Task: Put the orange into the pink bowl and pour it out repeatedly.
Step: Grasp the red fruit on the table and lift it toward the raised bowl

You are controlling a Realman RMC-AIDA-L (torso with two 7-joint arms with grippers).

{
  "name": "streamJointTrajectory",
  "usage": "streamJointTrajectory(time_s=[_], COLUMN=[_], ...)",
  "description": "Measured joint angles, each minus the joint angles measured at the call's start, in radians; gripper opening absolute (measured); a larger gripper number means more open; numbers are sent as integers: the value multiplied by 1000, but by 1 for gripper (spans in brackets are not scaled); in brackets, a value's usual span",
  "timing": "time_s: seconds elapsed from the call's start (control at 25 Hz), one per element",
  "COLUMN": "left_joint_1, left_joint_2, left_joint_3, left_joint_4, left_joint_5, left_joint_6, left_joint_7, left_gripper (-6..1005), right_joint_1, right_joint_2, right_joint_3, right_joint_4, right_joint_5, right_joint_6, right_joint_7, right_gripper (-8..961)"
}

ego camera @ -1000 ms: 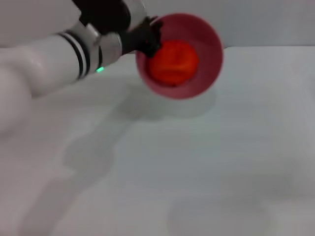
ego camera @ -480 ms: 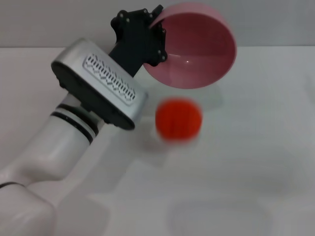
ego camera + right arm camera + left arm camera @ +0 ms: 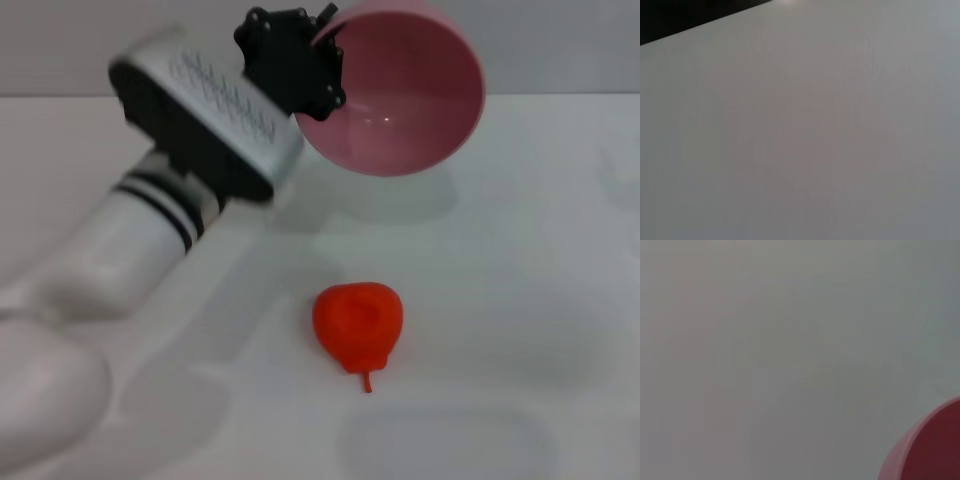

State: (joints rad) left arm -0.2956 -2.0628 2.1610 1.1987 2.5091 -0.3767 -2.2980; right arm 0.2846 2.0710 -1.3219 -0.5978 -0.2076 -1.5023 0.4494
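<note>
The orange [image 3: 357, 322] lies on the white table [image 3: 520, 300] near the front middle, its small stem pointing toward me. Above and behind it, my left gripper [image 3: 315, 50] is shut on the rim of the pink bowl [image 3: 400, 100]. The bowl is held in the air, tipped on its side with its empty inside facing me. An edge of the pink bowl [image 3: 927, 450] shows in a corner of the left wrist view. My right gripper is out of view.
My left arm [image 3: 130, 230] reaches across the left half of the table. The right wrist view shows only the white table top [image 3: 815, 140] with a dark strip [image 3: 680, 15] past its edge.
The left gripper tipped the bowl over. The orange fell out of it, dropped to the table and rolled toward me.
</note>
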Motion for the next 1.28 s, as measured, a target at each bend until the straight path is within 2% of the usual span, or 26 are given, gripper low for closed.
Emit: streamJointTrajectory(time_s=[0.08, 0.2, 0.36, 0.44, 0.48, 0.52, 0.56, 0.6, 0.64, 0.68, 0.72, 0.8, 0.84, 0.88, 0.92, 1.0, 1.08, 1.2, 1.28], left_joint_1=[-29, -97, -278, -354, -354, -403, -478, -483, -502, -508, -514, -515, -514, -513, -511, -506, -501, -500, -503], left_joint_2=[1, 2, 2, 3, 3, 6, 19, 21, 30, 38, 55, 80, 92, 103, 110, 119, 120, 119, 116], left_joint_3=[-68, -204, -495, -625, -625, -721, -911, -927, -998, -1039, -1091, -1135, -1152, -1171, -1185, -1213, -1221, -1216, -1213], left_joint_4=[32, 70, 51, 1, 1, -41, -105, -109, -126, -127, -126, -122, -121, -119, -119, -118, -117, -117, -117], left_joint_5=[-1, -5, -21, -23, -23, -21, -17, -16, -14, -13, -11, -6, -4, -3, -2, -2, 0, 5, 10], left_joint_6=[151, 444, 980, 1138, 1138, 1229, 1390, 1407, 1461, 1502, 1549, 1598, 1614, 1627, 1635, 1650, 1657, 1657, 1656], left_joint_7=[-67, -168, -226, -226, -226, -224, -203, -199, -185, -172, -161, -160, -162, -163, -163, -158, -155, -155, -154], left_gripper=[39, 39, 39, 40, 40, 40, 40, 40, 40, 39, 39, 38, 38, 38, 38, 38, 38, 38, 38], right_joint_1=[1, 1, 2, 3, 2, -2, -4, -7, -9, -9, -9, -1, 7, 32, 32, 80, 138, 236, 311], right_joint_2=[0, 0, -1, -5, -11, -22, -29, -42, -56, -82, -82, -100, -104, -106, -106, -104, -106, -109, -98], right_joint_3=[-1, -2, -15, -9, -1, 7, 13, 22, 35, 83, 83, 164, 210, 289, 289, 356, 379, 349, 320], right_joint_4=[2, 4, 5, -5, -20, -42, -59, -86, -114, -181, -181, -275, -329, -423, -423, -494, -512, -465, -392], right_joint_5=[0, 1, -5, -40, -73, -118, -150, -210, -284, -453, -453, -693, -849, -1143, -1143, -1483, -1744, -2019, -2106], right_joint_6=[2, 3, 10, 36, 64, 96, 116, 138, 161, 198, 198, 233, 253, 300, 300, 356, 371, 350, 325], right_joint_7=[0, 0, 40, 122, 182, 257, 305, 374, 450, 635, 635, 867, 990, 1204, 1204, 1437, 1616, 1771, 1790], right_gripper=[601, 601, 601, 602, 602, 602, 602, 602, 602, 602, 602, 602, 602, 602, 602, 602, 602, 602, 602])
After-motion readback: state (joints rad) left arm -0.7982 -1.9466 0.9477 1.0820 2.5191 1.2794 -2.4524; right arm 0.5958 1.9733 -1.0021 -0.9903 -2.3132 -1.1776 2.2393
